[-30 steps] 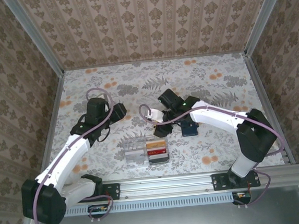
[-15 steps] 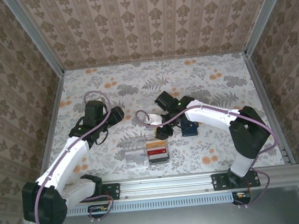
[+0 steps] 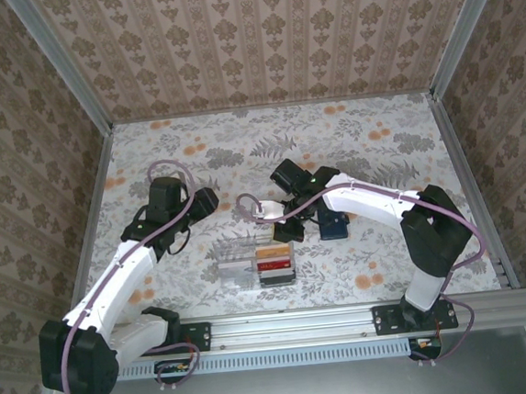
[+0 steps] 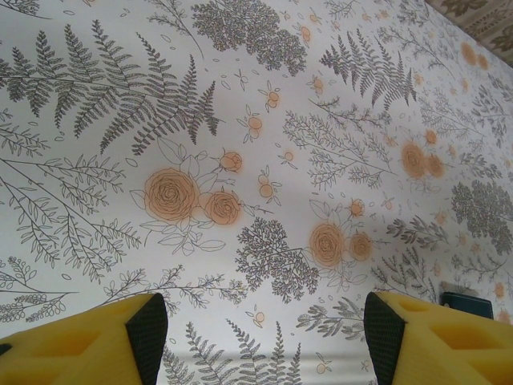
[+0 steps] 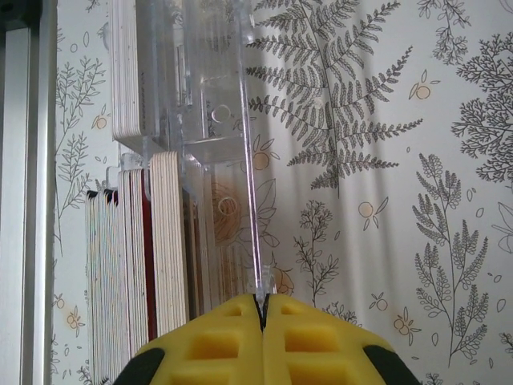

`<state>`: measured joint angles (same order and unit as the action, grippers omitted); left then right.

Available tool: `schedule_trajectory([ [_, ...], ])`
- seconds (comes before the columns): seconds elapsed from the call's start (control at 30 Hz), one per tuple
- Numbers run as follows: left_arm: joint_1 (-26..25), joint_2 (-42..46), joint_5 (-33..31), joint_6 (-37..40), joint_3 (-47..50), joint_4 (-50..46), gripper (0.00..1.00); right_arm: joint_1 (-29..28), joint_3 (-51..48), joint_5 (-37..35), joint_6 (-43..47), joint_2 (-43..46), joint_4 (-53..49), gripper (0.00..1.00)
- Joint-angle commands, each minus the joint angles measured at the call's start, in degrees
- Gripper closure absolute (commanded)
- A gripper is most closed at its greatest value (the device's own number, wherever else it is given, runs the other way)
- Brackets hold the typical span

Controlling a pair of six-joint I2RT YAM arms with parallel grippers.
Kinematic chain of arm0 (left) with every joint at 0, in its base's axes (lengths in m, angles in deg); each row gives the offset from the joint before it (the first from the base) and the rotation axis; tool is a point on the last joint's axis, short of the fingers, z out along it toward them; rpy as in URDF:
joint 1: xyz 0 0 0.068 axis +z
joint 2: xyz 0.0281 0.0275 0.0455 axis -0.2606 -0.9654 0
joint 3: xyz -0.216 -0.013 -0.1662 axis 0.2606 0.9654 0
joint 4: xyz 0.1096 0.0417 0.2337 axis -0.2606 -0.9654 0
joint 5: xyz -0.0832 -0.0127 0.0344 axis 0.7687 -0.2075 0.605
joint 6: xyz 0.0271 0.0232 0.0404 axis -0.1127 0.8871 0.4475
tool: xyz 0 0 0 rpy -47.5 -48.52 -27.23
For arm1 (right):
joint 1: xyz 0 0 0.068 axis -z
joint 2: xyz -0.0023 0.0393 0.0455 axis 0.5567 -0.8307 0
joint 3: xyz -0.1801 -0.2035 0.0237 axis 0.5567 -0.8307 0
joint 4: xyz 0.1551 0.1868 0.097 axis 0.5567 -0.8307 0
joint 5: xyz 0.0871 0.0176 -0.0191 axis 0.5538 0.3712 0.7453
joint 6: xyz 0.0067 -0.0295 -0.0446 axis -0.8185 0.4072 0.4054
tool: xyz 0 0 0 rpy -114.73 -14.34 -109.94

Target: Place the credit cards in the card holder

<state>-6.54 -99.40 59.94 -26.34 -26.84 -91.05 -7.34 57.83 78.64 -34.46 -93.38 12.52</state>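
while the right pincer [image 5: 261, 303] sits closed at the box [image 5: 208, 96] wall, whether it pinches a card cannot be told; cards [image 5: 152, 257] stand on edge at the box, holder [image 3: 333, 226] just right of it. best to confirm grip, then lift straight. left pincer [image 4: 260, 321] open, left of box.

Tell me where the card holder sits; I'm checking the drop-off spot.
In the top view the card holder lies right of centre, up and right of the credit cards.

Navy card holder [image 3: 333, 226], fern-and-orange-flower table [image 3: 378, 141], yellow right gripper [image 5: 260, 311].
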Motion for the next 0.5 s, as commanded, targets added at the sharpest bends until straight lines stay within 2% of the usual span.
schedule_trajectory([
  [0.0, 0.45, -0.59, 0.85, 0.7, 0.38, 0.35, 0.32, -0.14, 1.52, -1.31, 0.07, -0.95, -0.43, 0.97],
  [0.13, 0.47, -0.79, 1.15, 0.68, 0.04, 0.23, 0.32, 0.05, 1.53, -3.4, -1.12, -0.97, 1.86, 1.0],
  [0.47, 0.48, -1.01, 1.5, 1.07, -0.9, -0.01, 0.32, 3.91, 3.34, -10.43, -8.59, -2.65, 10.69, 1.0],
])
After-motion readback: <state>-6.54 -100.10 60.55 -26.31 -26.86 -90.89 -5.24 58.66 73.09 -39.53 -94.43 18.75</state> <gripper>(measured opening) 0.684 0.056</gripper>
